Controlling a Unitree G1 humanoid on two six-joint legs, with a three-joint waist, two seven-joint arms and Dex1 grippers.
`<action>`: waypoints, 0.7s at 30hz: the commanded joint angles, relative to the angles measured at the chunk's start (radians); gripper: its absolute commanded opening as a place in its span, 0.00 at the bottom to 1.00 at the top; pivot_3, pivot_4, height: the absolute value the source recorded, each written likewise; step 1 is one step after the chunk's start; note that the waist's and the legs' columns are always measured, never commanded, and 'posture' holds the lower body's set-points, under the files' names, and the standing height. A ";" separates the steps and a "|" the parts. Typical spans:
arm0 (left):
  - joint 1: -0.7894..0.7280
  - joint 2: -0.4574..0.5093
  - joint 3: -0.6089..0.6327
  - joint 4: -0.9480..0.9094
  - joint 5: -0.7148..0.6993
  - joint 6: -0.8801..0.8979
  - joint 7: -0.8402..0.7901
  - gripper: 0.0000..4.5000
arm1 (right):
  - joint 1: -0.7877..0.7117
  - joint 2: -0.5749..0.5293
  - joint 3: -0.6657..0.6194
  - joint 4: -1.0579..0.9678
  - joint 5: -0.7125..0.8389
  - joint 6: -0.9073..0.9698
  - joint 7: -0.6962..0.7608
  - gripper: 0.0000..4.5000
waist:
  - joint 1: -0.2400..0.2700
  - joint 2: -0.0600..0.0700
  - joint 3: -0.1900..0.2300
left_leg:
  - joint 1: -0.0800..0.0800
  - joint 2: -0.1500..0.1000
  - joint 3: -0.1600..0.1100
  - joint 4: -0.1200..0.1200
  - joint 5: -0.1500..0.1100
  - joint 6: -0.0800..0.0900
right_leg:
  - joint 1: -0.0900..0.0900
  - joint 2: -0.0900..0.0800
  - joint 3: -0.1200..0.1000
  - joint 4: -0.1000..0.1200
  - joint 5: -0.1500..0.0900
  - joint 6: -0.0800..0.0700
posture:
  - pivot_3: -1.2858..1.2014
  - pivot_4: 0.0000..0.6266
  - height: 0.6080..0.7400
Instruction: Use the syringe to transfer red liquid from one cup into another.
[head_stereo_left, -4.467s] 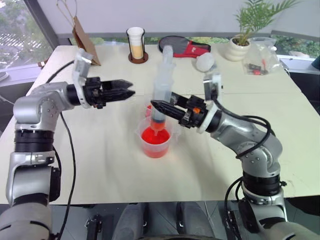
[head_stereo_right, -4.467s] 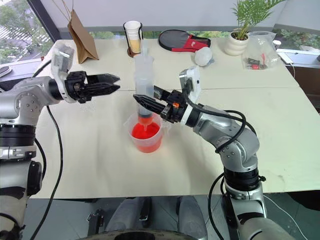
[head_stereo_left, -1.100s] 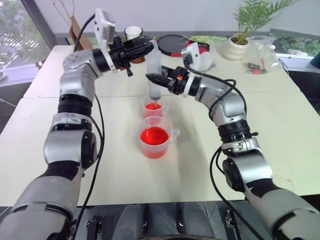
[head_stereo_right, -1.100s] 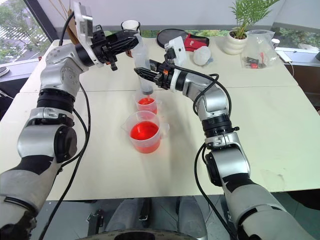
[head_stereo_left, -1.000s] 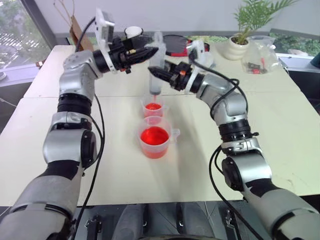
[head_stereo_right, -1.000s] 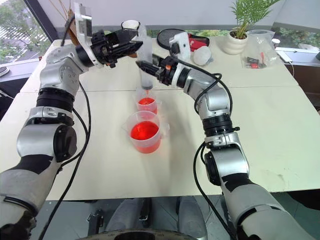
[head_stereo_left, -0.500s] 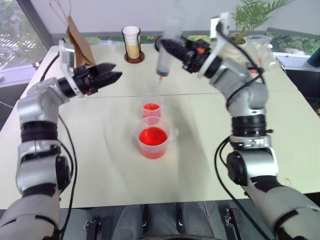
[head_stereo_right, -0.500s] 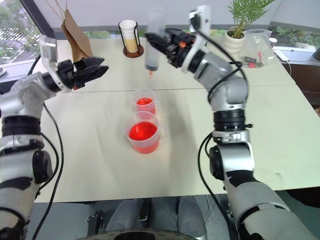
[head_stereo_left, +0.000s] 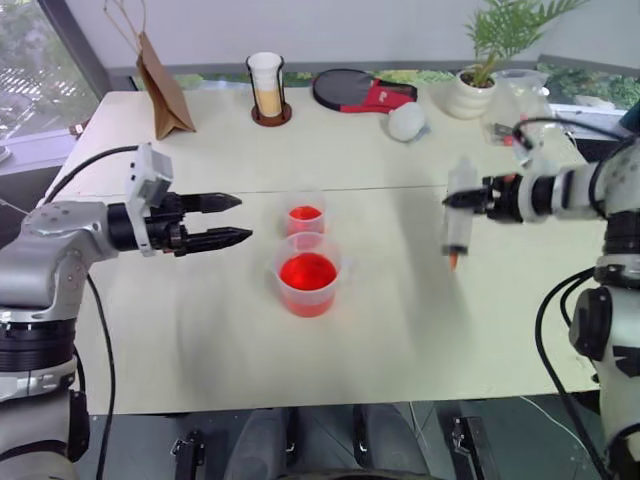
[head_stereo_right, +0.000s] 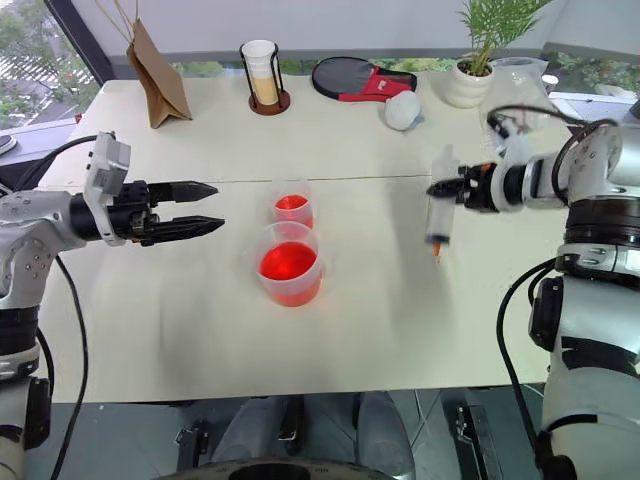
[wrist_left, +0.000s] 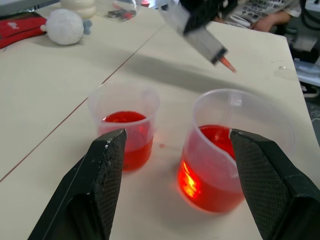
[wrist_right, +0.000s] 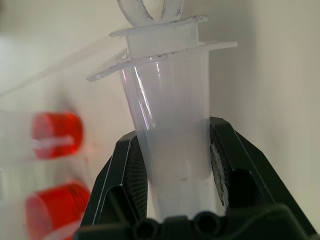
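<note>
Your large clear plastic syringe (head_stereo_right: 438, 212) with the short orange-red nozzle hangs upright, tip down, above bare tabletop on the right side, well apart from both cups. The right gripper (wrist_right: 172, 165) pinches it across the barrel, its two black fingers pressed against either side, with the plunger flange showing beyond them in the right wrist view.

Near the middle of the pale cream table (head_stereo_left: 380, 320) you have the wide translucent measuring cup (head_stereo_left: 308, 285) with its rim spout, partly filled with bright red-orange liquid (head_stereo_left: 307, 272). Just behind it, almost touching, stands the smaller narrow clear plastic cup (head_stereo_left: 305, 214), which also holds a shallow layer of red.

Your left gripper (head_stereo_left: 238, 220) hovers level to the left of the two cups, fingers spread apart and holding nothing, pointing toward them. In the left wrist view both cups sit framed between its fingers.

Nothing stands between the syringe and the cups. Along the far edge you can see a brown paper bag (head_stereo_left: 160, 85), a tall glass with cream contents (head_stereo_left: 268, 88) on a dark coaster, a black and red paddle (head_stereo_left: 362, 92), a white ball-like object (head_stereo_left: 408, 121), a potted green plant (head_stereo_left: 480, 75) and a clear plastic bag (head_stereo_left: 524, 105).
</note>
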 joint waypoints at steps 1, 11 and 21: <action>0.002 -0.005 -0.027 -0.014 0.001 -0.027 0.009 0.74 | 0.005 0.003 0.029 -0.017 0.028 0.017 -0.005 0.31 | 0.001 0.000 0.000 | 0.000 0.000 0.000 0.000 0.000 0.000 | 0.000 0.000 0.000 0.000 0.000 0.000 | 0.52 0.24 1.00; 0.020 -0.018 -0.060 -0.035 -0.018 -0.024 0.028 0.74 | 0.004 0.093 -0.069 0.085 -0.020 0.017 -0.129 0.31 | 0.006 0.000 0.000 | 0.000 0.000 0.002 0.001 0.000 0.000 | 0.001 0.001 0.000 0.000 0.000 0.000 | 0.52 0.24 1.00; -0.026 -0.048 -0.060 0.054 0.000 -0.040 0.079 0.76 | 0.029 0.128 -0.150 0.026 -0.060 0.017 -0.195 0.99 | 0.006 0.000 0.000 | 0.000 0.000 0.002 0.002 0.000 0.001 | 0.002 0.004 -0.001 0.000 0.000 0.000 | 0.52 0.24 1.00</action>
